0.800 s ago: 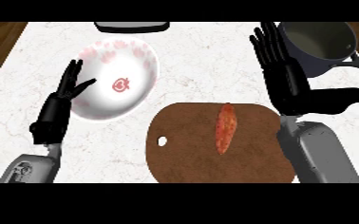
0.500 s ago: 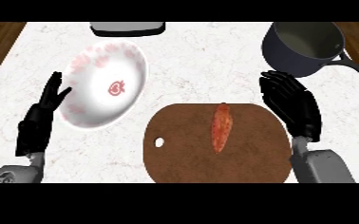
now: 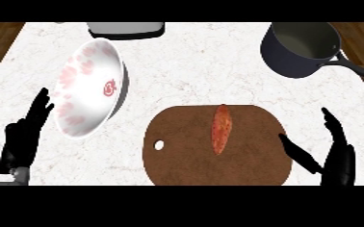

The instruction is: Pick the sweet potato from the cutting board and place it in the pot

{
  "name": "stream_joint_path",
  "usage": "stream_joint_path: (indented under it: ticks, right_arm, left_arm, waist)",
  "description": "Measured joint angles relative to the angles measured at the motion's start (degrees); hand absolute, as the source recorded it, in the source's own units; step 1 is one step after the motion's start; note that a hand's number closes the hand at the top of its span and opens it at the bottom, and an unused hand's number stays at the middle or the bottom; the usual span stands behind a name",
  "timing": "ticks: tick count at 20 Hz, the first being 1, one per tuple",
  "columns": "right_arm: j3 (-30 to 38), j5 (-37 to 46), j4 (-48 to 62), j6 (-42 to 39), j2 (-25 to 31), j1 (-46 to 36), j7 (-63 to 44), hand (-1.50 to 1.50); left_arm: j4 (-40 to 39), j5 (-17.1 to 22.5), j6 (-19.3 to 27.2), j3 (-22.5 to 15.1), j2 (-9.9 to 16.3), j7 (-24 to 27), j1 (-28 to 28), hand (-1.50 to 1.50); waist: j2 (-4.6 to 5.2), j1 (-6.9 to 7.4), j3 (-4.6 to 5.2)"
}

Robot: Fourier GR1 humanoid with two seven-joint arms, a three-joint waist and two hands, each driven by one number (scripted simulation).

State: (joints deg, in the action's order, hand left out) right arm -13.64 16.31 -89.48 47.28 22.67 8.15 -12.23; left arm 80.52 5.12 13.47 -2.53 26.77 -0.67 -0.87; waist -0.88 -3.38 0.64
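Note:
An orange sweet potato lies lengthwise on the round brown cutting board near the front of the counter. The dark grey pot stands at the back right, its handle pointing right. My right hand shows at the lower right, just past the board's right edge, fingers straight and open, holding nothing. My left hand shows at the lower left with its fingers up, open, beside the plate.
A white plate with red markings sits left of the board. A grey container stands at the back edge. Wooden strips border the marble counter at the far left and right.
Both hands have drawn back toward the lower edge. The right hand moved from beside the pot down to the board's right edge. The view shifted slightly.

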Motion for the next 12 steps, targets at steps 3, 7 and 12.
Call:
stream_joint_path:
  ticks: [3,7,12]
  right_arm:
    - [-3.9,8.0,-6.1,2.2,0.0,5.3,-6.9,-1.50]
    - [-6.4,16.2,-14.1,-3.1,1.6,6.8,-20.1,-1.50]
    - [-8.1,21.7,-22.4,-16.4,3.4,3.0,-37.1,-1.50]
  left_arm:
    - [1.5,0.4,-0.4,-0.1,0.2,-1.3,-0.7,0.00]
    - [3.1,0.4,-1.0,-0.7,0.3,-3.0,-0.5,0.00]
    - [4.4,0.1,-1.5,-1.1,0.5,-3.7,-0.6,0.00]
  waist:
    - [0.14,0.85,-0.07]
    - [0.49,2.05,-0.09]
    - [0.78,3.61,-0.14]
